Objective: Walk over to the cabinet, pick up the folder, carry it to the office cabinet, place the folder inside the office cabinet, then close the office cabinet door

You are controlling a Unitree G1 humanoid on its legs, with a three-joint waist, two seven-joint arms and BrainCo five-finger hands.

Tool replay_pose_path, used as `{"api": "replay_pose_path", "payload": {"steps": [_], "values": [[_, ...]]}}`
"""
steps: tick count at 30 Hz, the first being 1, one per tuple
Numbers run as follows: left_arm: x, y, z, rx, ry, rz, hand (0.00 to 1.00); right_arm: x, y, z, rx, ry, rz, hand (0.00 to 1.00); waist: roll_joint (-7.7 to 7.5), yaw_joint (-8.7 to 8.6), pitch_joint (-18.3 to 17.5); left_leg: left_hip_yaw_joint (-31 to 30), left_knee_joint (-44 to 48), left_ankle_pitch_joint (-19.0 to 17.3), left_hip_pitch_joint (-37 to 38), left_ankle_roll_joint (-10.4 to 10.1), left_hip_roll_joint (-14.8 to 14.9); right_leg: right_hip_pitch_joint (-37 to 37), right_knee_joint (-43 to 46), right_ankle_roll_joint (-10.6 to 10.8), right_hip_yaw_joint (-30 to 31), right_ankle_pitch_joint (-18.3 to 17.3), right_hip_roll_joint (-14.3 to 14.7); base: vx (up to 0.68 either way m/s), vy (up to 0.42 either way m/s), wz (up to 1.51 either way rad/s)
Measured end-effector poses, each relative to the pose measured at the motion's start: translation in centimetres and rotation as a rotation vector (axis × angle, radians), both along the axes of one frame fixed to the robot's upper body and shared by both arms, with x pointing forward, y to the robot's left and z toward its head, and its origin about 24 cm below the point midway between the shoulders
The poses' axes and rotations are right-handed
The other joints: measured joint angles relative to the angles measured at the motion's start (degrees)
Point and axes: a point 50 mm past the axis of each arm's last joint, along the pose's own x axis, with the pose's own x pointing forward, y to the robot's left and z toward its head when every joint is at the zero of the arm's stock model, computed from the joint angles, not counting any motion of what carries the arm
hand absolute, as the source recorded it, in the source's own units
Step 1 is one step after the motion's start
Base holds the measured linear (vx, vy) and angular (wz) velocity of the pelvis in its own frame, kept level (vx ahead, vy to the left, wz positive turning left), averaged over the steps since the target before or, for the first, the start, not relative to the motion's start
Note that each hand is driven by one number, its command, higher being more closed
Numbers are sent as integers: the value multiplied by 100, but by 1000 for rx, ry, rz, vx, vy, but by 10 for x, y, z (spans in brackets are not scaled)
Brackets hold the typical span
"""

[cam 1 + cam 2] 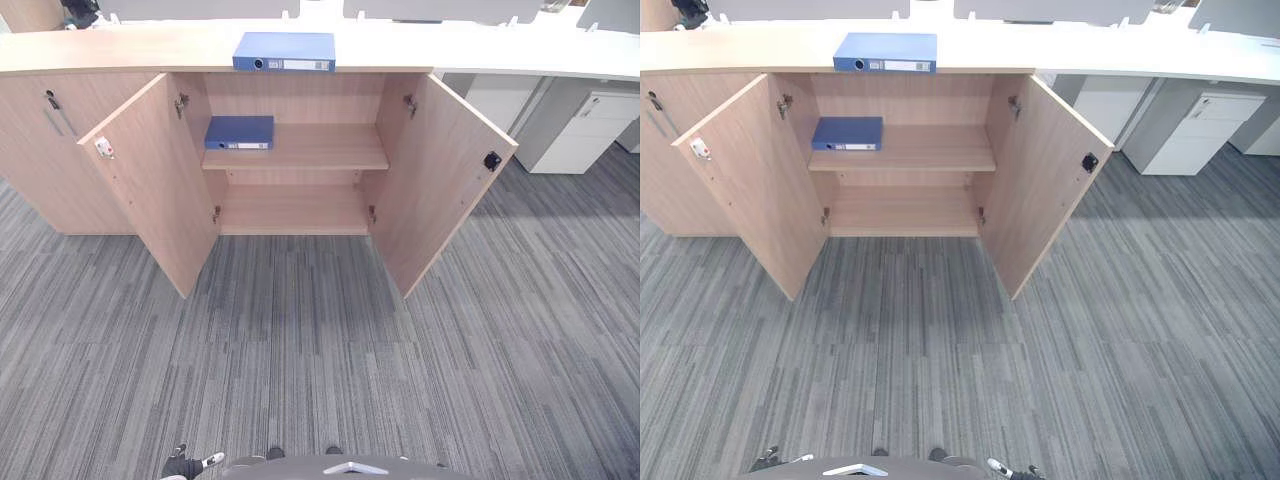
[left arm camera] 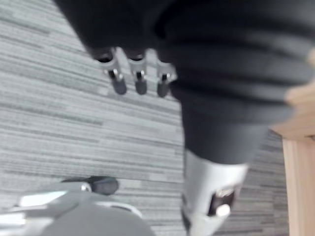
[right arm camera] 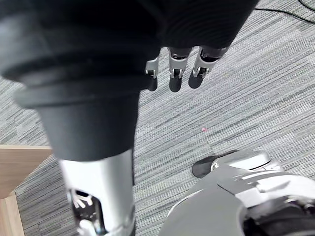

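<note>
- The blue, stiff-board ring folder [image 1: 284,51] lies flat on the pale wooden desk [image 1: 120,45], at the far side of the scene, right above the open light-wood office cabinet [image 1: 300,100].
- A second blue folder [image 1: 239,132] lies flat at the left end of the cabinet's upper shelf [image 1: 320,148]. The rest of that shelf is bare.
- The left door [image 1: 150,180] and the right door [image 1: 440,180] both stand wide open.
- We see our left hand [image 2: 140,81] and right hand [image 3: 178,73] hanging over the grey striped carpet [image 1: 320,370], well apart from the folder. The fingers of both are relaxed and hold nothing.
- We judge the folder rigid and moderately heavy if filled, with smooth covers that may slip.
- We would take hold at the near spine edge, fingers under and thumb on top. A second hand could steady the far side so the covers do not fall open.
</note>
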Motion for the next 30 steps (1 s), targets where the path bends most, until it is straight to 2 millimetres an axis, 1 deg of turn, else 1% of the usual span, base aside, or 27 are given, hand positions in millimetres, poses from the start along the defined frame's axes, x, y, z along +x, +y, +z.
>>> {"api": "replay_pose_path", "payload": {"steps": [1, 7, 11, 22, 27, 30], "values": [[2, 0, 0, 0, -5, -3, 0, 1, 1, 0, 1, 0, -3, 0, -7, -13, 58, -5, -32, 6, 50, -6, -4, 62, -51, 4, -13, 2, 2, 59, -2, 1], [10, -1, 1, -2, -24, -8, 0, 22, 4, 3, -2, -45, 29, 0, -30, -28, 123, 5, -173, 18, 184, -44, -14, 196, -170, 55, -129, 21, 0, 36, -1, 3], [10, -2, 1, -6, -24, -7, 0, 28, 6, 4, -3, -58, 39, 0, -28, -30, 140, 4, -206, 27, 233, -53, -23, 241, -185, 72, -133, 14, -7, -23, -3, 0], [8, -3, 0, -7, -16, -5, 0, 31, 6, 4, -14, -57, 68, 0, -24, -27, 147, 41, -263, 95, 241, -41, -26, 266, -267, 54, -138, 82, -7, -60, -15, -1], [8, -2, 0, -4, -16, -6, 0, 32, 7, 4, -12, -56, 74, 0, -55, -17, 180, 80, -266, 94, 216, -37, -27, 264, -340, 54, -111, 124, -6, -26, -11, -3], [12, 0, 1, 0, -25, -8, 0, 35, 7, 5, -13, -62, 84, 0, -88, 22, 287, 126, -263, 73, 195, -34, -25, 239, -348, 56, -65, 124, -2, -28, -12, -9]]}}
